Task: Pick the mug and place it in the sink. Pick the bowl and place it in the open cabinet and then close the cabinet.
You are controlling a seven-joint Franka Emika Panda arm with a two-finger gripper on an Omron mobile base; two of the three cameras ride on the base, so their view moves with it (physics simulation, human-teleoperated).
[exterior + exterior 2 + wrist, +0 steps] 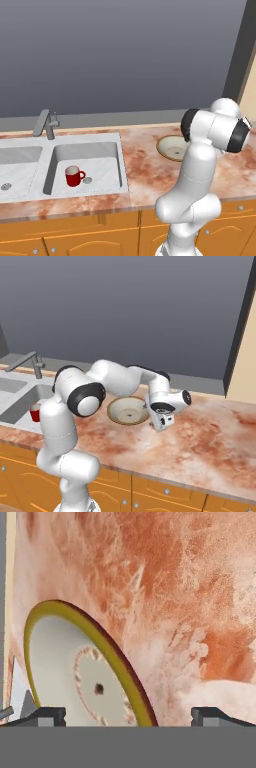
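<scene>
The red mug (74, 176) stands upright in the right basin of the marbled sink (92, 151), handle to the right beside the drain. In the right base view the arm partly hides the mug (34, 413). The wide tan-rimmed bowl (127, 410) rests on the counter to the right of the sink. My gripper (161, 427) points down at the counter just right of the bowl and is open. In the hand view the bowl (70, 662) lies at the left, its near rim between my spread fingertips (48, 714). The open cabinet is out of view.
The grey faucet (46, 124) stands behind the sink. Orange marbled counter (210, 431) stretches to the right of the bowl. Shut orange door fronts with silver knobs (222, 235) run under the counter. A grey wall rises behind it.
</scene>
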